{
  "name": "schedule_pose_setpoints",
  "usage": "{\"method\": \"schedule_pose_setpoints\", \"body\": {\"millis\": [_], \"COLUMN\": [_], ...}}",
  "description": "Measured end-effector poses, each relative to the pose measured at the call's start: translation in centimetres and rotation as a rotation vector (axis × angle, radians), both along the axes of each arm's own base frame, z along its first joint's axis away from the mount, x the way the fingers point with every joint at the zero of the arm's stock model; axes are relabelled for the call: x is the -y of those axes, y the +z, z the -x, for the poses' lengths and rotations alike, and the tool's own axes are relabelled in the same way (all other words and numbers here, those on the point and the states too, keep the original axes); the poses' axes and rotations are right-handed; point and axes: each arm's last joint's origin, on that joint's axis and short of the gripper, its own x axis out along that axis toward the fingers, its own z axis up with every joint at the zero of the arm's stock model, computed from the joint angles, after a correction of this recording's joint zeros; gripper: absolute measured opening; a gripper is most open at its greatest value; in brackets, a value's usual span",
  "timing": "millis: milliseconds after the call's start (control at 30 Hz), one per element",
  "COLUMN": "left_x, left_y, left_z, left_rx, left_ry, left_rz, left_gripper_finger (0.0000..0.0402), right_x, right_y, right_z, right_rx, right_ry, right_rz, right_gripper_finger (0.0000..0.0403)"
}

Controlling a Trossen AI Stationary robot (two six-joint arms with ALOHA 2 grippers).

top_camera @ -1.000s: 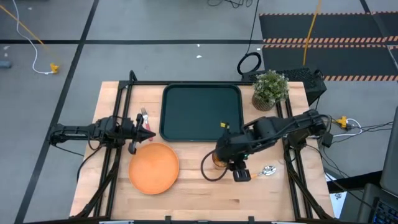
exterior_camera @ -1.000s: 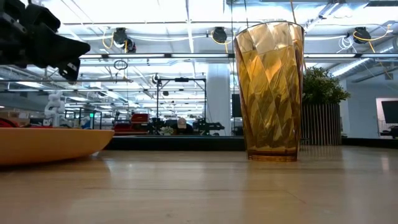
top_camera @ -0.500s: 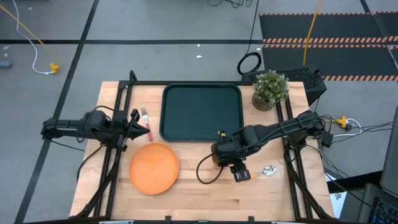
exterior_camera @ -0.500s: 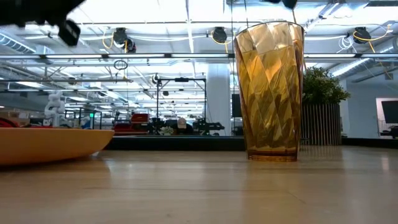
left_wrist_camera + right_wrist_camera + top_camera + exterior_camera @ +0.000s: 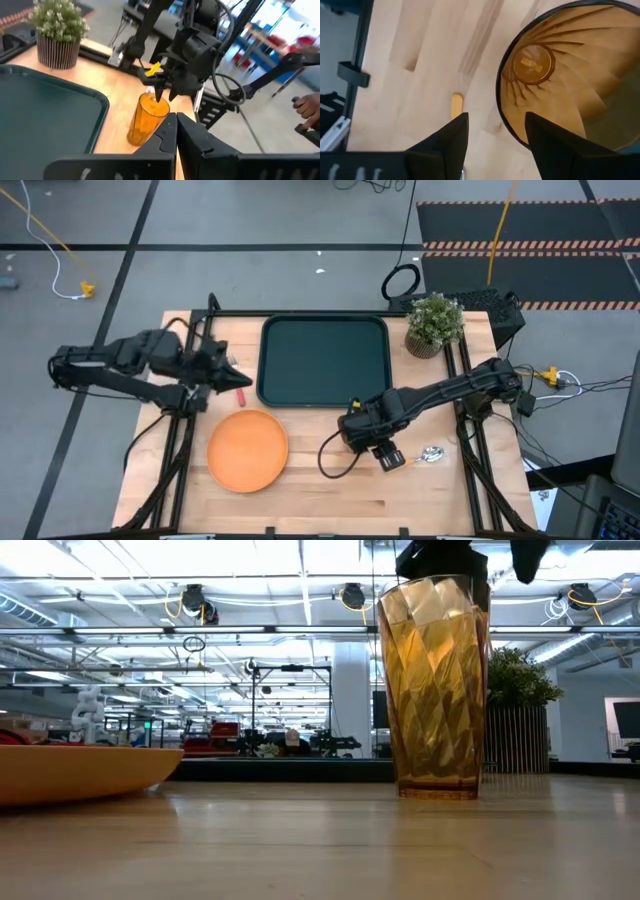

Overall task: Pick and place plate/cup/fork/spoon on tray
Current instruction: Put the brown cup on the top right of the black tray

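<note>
The amber cup (image 5: 437, 690) stands upright on its base on the table, right of the orange plate (image 5: 247, 450). My right gripper (image 5: 497, 142) is open just above the cup, pointing down. One finger is over the inside of the cup's rim (image 5: 506, 125) and one is outside it, and neither touches. The spoon (image 5: 420, 456) lies flat just right of the cup. My left gripper (image 5: 238, 378) is shut and empty, raised left of the green tray (image 5: 325, 360). The fork's red handle (image 5: 241, 392) shows on the table below it, and its tines show just beyond the gripper.
A potted plant (image 5: 435, 325) stands at the tray's far right corner. Dark frame rails (image 5: 180, 440) run along both sides of the table. A black cable (image 5: 335, 465) loops in the air from my right gripper's wrist. Bare wood lies along the near edge.
My left gripper has risen out of the low view, staying shut. My right gripper has shifted slightly left and come down over the cup, so its fingertips now show above the rim in the low view. The cup has stayed put.
</note>
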Motion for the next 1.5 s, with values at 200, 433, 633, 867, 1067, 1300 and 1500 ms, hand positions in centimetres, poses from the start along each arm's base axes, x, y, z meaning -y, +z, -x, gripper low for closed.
{"method": "schedule_pose_setpoints", "body": {"millis": [200, 433, 633, 867, 1067, 1300, 1500], "left_x": [0.4, 1.2, 1.4, 1.8, 2.5, 2.9, 2.8], "left_y": [3.4, 5.0, 3.7, 2.6, 2.4, 2.2, 2.1], "left_z": [-3.2, -6.0, -7.2, -7.9, -8.3, -8.5, -8.7], "left_rx": [-0.117, -0.263, -0.374, -0.462, -0.47, -0.467, -0.464], "left_ry": [-0.029, -0.019, 0.012, 0.037, 0.053, 0.134, 0.211], "left_rz": [-0.085, -0.189, -0.118, -0.055, -0.044, -0.05, -0.053], "left_gripper_finger": [0.0005, 0.0005, 0.0005, 0.0005, 0.0005, 0.0005, 0.0005], "right_x": [0.0, 0.0, 0.1, 0.1, 0.7, 1.5, 2.9], "right_y": [-0.1, -0.1, -0.1, -0.1, -0.5, 0.5, 3.2], "right_z": [0.0, -0.2, -0.4, -0.6, -0.5, 0.2, 2.0], "right_rx": [0.015, 0.05, 0.098, 0.13, 0.115, 0.128, 0.2], "right_ry": [0.051, 0.117, 0.214, 0.309, 0.313, 0.315, 0.289], "right_rz": [0.004, 0.032, 0.084, 0.086, 0.082, 0.067, 0.059], "right_gripper_finger": [0.0163, 0.0134, 0.0099, 0.0029, 0.0007, 0.0002, 0.0001]}}
